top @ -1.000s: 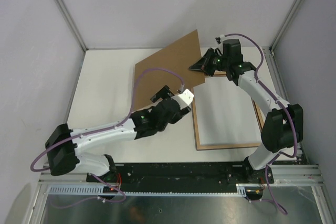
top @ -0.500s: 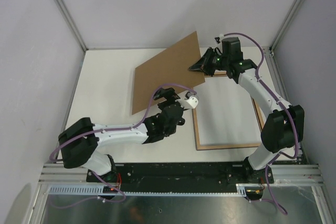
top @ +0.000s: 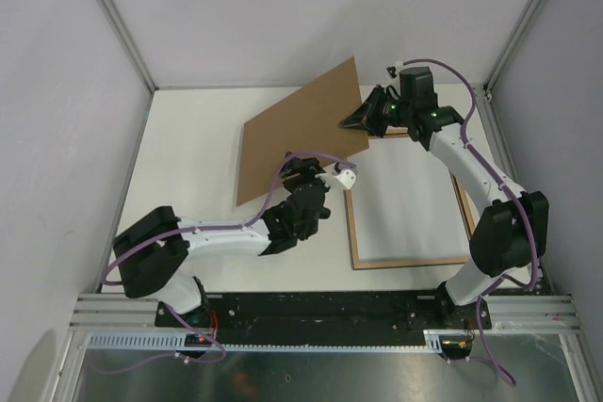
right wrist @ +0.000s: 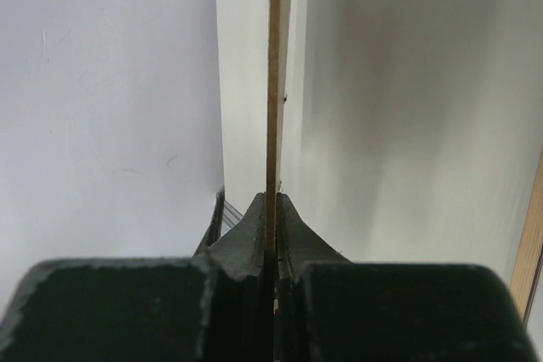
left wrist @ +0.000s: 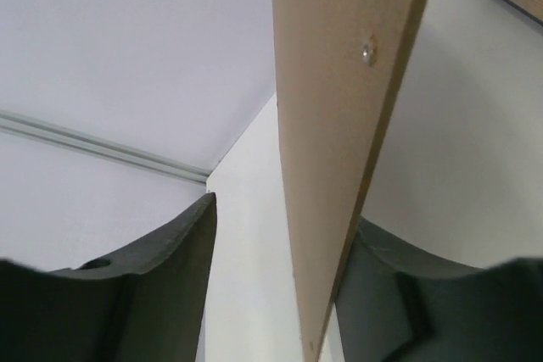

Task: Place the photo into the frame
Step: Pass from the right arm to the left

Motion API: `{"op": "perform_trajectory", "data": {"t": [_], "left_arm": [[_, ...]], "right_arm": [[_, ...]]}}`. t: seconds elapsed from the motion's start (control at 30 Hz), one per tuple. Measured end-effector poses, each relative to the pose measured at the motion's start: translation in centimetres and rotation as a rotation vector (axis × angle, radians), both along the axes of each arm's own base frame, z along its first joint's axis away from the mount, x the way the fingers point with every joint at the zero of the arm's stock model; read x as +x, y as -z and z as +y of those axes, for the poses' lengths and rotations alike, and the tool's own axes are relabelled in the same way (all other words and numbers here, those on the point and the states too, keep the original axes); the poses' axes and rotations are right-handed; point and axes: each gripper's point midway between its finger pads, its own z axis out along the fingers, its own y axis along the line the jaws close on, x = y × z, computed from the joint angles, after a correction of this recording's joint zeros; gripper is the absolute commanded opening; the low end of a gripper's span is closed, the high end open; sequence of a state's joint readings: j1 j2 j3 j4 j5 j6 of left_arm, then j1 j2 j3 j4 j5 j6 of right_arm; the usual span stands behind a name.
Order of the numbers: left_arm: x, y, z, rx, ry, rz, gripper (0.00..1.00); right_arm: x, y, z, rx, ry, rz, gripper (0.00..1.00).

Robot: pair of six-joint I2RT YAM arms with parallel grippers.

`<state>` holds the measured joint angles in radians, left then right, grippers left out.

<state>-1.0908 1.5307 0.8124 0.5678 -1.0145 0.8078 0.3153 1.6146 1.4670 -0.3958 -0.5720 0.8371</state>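
Top view: backing board, plain brown, is up off the table and tilted, its far corner highest, over the middle-back of the work area. R gripper is at the board's right edge, fingers pinched on it. L gripper is at the board's lower edge, near its middle. The frame lies flat on the table to the right of centre, light wood side up, partly under the R arm, with its far left corner below the raised board. A white sheet fills the inside of the frame. No print side shows, so can't tell if it's the photo.

L wrist view: the board's edge runs up the middle of the pic, w/ a small metal stud on its face. The claw's jaws are apart and straddle the board. The left-hand finger is clear of it, w/ a gap showing. The other finger is behind the board, contact can't be told. A wooden corner of the frame shows top right.

R wrist view: the board is seen edge-on as a thin vertical line. Both pads are pressed together on it, clamped tight. A strip of the frame's wood rail shows at the far right.
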Motion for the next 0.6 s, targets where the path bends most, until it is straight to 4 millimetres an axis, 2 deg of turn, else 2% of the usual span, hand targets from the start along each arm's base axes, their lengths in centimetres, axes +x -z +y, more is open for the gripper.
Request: {"op": "perform_trajectory", "data": {"t": [0.17,0.2,0.23,0.33,0.43,0.5,0.6], "left_arm": [[0.4,0.1,-0.2,0.025,0.005,-0.016,0.09],[0.4,0.3,-0.3,0.039,0.010,-0.017,0.04],[0.4,0.4,-0.4,0.041,0.011,-0.019,0.02],[0.5,0.1,-0.4,0.043,0.008,-0.031,0.00],[0.7,-0.3,-0.3,0.029,0.002,-0.043,0.00],[0.9,-0.3,-0.1,0.031,-0.006,-0.044,0.00],[1.3,-0.5,0.6,0.019,-0.033,-0.050,0.00]], "right_arm": [[0.0,-0.4,0.0,0.013,0.007,0.002,0.00],[0.0,-0.6,0.1,0.017,0.009,-0.001,0.00],[0.0,-0.6,0.0,0.019,0.011,-0.001,0.02],[0.0,-0.8,0.0,0.022,0.015,-0.001,0.33],[-0.1,-1.0,-0.1,0.014,0.005,-0.022,0.58],[-0.2,-1.4,-0.3,0.006,0.001,-0.044,0.67],[-0.3,-3.0,-1.0,-0.019,0.011,-0.105,0.72]]}}
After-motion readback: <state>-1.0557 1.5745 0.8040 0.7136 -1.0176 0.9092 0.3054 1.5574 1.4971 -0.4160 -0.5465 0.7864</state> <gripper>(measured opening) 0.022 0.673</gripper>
